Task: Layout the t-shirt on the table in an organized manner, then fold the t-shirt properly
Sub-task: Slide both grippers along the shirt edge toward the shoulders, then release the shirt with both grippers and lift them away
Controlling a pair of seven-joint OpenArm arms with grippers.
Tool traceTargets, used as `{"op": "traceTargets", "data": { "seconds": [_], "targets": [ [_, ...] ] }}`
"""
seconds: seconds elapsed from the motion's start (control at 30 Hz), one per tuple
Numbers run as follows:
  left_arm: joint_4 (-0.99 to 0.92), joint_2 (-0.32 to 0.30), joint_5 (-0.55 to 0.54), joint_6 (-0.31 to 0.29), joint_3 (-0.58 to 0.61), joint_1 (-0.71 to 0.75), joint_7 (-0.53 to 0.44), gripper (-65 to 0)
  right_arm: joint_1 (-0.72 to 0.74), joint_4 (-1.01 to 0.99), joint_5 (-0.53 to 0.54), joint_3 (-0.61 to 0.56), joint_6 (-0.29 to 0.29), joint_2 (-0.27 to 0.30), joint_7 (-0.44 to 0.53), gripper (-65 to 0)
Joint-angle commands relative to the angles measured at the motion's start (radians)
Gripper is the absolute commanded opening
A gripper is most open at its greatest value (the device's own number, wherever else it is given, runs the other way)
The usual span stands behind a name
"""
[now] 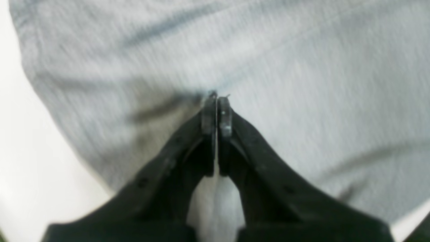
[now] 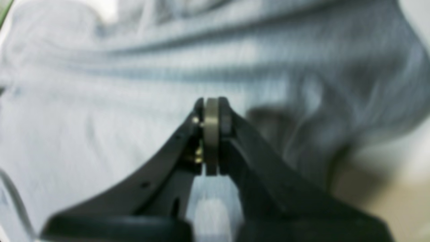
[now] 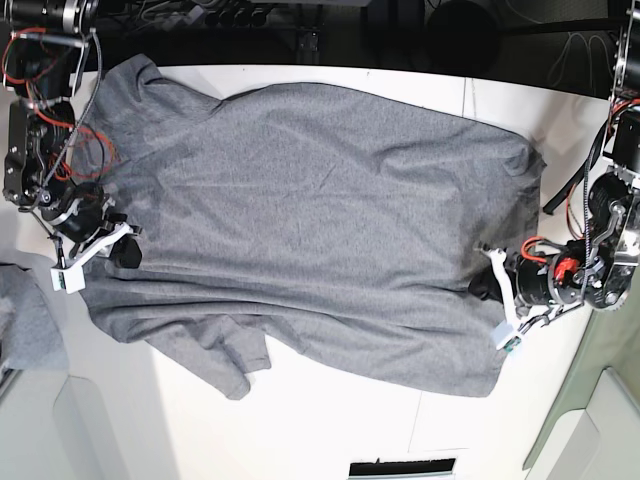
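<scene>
The heather-grey t-shirt lies spread across the white table, with wrinkles and a folded-over sleeve near its lower left edge. My left gripper is at the shirt's right edge. In the left wrist view it is shut, its tips against the fabric, and no cloth shows between the jaws. My right gripper is at the shirt's left side. In the blurred right wrist view it is shut over rumpled fabric.
A second grey cloth lies at the left edge of the base view. Dark gear and cables line the table's far edge. A dark slotted plate sits at the table's near edge.
</scene>
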Motion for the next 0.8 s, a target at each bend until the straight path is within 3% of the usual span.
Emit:
{"op": "traceTargets", "data": {
  "seconds": [0.0, 0.1, 0.2, 0.33, 0.47, 0.63, 0.77],
  "targets": [
    [0.049, -0.033, -0.01, -0.014, -0.006, 0.019, -0.008, -61.5, -0.015, 0.064, 0.04, 0.01, 0.018, 0.015, 0.012, -65.0],
    [0.135, -0.072, -0.01, -0.016, -0.006, 0.122, -0.009, -61.5, -0.111, 0.175, 0.047, 0.01, 0.018, 0.015, 0.01, -65.0],
    [0.155, -0.068, 0.032, -0.016, -0.007, 0.212, -0.026, -61.5, -0.177, 0.192, 0.03, 0.01, 0.018, 0.018, 0.01, -65.0],
    [0.12, -0.068, 0.157, 0.049, -0.008, 0.3, -0.062, -61.5, -0.206, 0.1, -0.042, 0.01, 0.018, 0.017, 0.054, -65.0],
    [0.106, -0.079, 0.225, 0.071, -0.008, 0.327, -0.054, -61.5, -0.137, -0.069, -0.119, 0.01, 0.017, 0.024, 0.154, -65.0],
    [0.106, -0.09, 0.227, 0.071, -0.021, 0.326, -0.059, -61.5, -0.029, -0.282, -0.126, 0.01, 0.01, 0.066, 0.182, -65.0],
    [0.106, -0.089, 0.227, 0.075, -0.05, 0.311, -0.147, -61.5, 0.047, -0.343, -0.129, 0.01, 0.01, 0.082, 0.205, -65.0]
  ]
}}
